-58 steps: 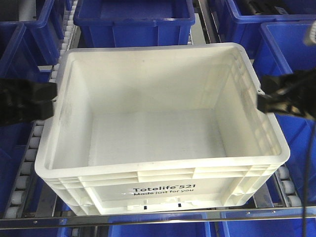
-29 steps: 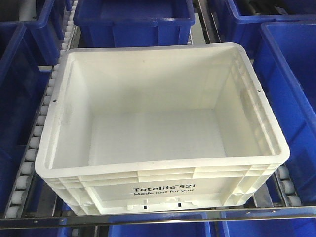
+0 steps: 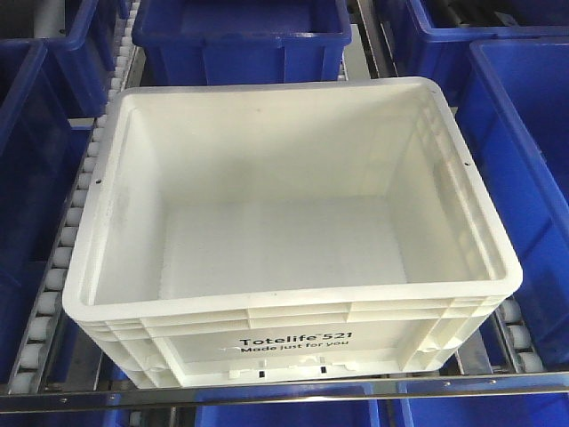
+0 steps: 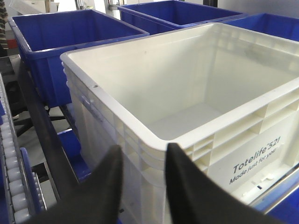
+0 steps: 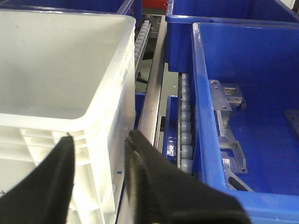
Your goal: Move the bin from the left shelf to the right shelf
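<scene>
While the shelf (image 3: 293, 389) of roller rails and its silver front bar fills the front view, the white bin (image 3: 284, 249) sits squarely on those rollers, its printed wall just behind the bar and its long axis running side to side along the bar. Blue bins (image 3: 240, 31) stand behind the white bin and on both its flanks; the one on its right (image 5: 243, 107) holds some metal brackets.

Neither arm shows in the front view. Each wrist camera looks at a front corner of the bin from slightly above rim level. The left gripper (image 4: 140, 161) is low and just outside the front left corner, with the bin lying ahead and to its right; its jaws stand parted with nothing between them. The right gripper (image 5: 100, 144) is close beside the front right corner, with the bin's right wall ahead; its jaws are likewise spread and hold nothing.

Both arms look about equally near. Judging by this, any further move would turn on each gripper meeting its own side wall.
</scene>
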You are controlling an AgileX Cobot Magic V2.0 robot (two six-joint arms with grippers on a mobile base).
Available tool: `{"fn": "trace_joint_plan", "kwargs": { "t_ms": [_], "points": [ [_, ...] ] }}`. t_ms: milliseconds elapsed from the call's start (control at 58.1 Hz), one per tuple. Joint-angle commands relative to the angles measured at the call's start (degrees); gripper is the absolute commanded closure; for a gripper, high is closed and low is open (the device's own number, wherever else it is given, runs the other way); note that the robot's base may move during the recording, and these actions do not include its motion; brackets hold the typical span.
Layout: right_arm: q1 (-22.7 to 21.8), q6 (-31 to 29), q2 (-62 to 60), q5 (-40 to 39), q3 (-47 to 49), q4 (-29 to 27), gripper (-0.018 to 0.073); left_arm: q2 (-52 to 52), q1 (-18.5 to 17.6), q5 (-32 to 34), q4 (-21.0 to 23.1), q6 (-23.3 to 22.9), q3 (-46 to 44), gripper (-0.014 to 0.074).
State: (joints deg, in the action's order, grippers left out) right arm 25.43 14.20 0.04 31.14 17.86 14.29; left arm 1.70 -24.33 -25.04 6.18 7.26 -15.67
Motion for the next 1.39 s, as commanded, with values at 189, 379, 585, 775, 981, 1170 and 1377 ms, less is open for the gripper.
{"fn": "trace_joint_plan", "kwargs": {
  "t_ms": [189, 379, 585, 775, 981, 1170, 1377],
  "points": [
    [-0.3, -0.5, 1.2, -3.5, 1.4, 0.6, 0.0567, 0.6, -0.3, 4.0, 0.7, 0.1, -1.4, 0.0604],
    [-0.3, -0.5, 1.2, -3.2, 1.4, 0.6, 0.0567, 0.6, -0.3, 3.9, 0.7, 0.1, -1.4, 0.0604],
    [-0.3, -0.5, 1.2, -3.2, 1.4, 0.6, 0.0567, 0.6, -0.3, 3.9, 0.7, 0.1, -1.4, 0.0604],
    [-0.3, -0.5, 1.2, -3.2, 1.4, 0.6, 0.0567, 0.6, -0.3, 3.9, 0.7, 0.1, -1.4, 0.0604],
    [-0.3, -0.5, 1.2, -3.2, 1.4, 0.6, 0.0567, 0.6, 1.5, 5.1, -0.3, 1.3, 2.0, 0.0603],
    [-0.3, -0.5, 1.2, -3.2, 1.4, 0.6, 0.0567, 0.6, 9.3, 5.7, -1.8, 1.4, 6.6, 0.0603],
    [-0.3, -0.5, 1.2, -3.2, 1.4, 0.6, 0.0567, -2.4, 16.1, 8.2, -8.8, 1.6, 10.6, 0.0603]
  ]
}}
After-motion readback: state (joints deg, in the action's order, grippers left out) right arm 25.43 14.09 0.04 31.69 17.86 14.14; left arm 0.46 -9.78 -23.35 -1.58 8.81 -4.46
